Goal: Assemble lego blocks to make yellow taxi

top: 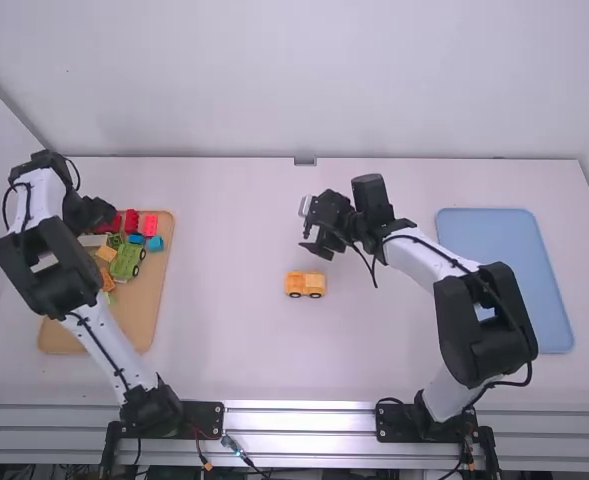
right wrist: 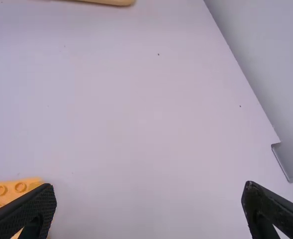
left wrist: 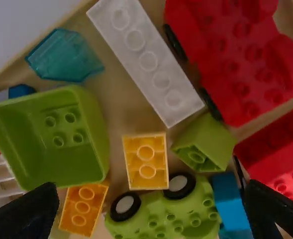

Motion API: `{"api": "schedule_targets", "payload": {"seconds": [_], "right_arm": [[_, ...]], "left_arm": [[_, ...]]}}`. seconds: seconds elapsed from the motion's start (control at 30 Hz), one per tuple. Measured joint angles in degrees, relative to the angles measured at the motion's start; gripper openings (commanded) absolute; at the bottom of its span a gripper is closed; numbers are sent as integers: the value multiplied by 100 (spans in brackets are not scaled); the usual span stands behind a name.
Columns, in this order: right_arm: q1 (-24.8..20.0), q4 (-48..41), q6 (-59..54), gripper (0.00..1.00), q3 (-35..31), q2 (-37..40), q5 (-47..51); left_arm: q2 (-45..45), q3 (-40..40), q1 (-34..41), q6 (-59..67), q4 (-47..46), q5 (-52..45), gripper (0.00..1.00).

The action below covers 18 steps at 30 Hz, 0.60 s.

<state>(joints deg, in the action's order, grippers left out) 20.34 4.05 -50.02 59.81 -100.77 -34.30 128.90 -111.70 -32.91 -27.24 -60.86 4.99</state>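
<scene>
Your left end effector (left wrist: 152, 191) stands wide, and the loose yellow brick (left wrist: 146, 172) lies before its gap, a little off the line joining the fingertips. The brick's long axis runs across that line, so closing should meet its long sides; I'd ease over to centre it first. It lies hollow side up, so it probably needs turning over before it can stack.

Watch what hems it in: the green wheeled base (left wrist: 178, 211) sits right by one end, the green sloped brick (left wrist: 206, 142) beside one long side, and the open green box off the other. Just past its far end lies the long white brick (left wrist: 148, 62). The blue brick (left wrist: 230, 204) could catch a fingertip on the way down. All of these lie on the wooden tray (top: 144, 325).

Well apart, mid-tabletop (top: 234, 350), the yellow wheeled build (top: 305, 284) rests with its long axis running side to side. Your right arm is the nearer one there; its end effector (right wrist: 149, 190) stands wide and empty, just beyond the build as seen from the bases.
</scene>
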Motion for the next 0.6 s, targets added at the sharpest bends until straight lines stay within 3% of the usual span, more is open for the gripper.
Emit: {"api": "schedule_targets", "payload": {"seconds": [0.03,0.17,0.23,0.6], "right_arm": [[2,33,20,99,0,2,2],[0,107,105,99,0,0,4],[0,114,146,99,0,0,4],[2,131,184,99,0,0,20]], "left_arm": [[0,94,13,-9,63,-2,87],[0,352,20,-20,195,-2,74],[0,461,35,-20,249,-2,59],[0,544,35,-323,306,-2,59]]}}
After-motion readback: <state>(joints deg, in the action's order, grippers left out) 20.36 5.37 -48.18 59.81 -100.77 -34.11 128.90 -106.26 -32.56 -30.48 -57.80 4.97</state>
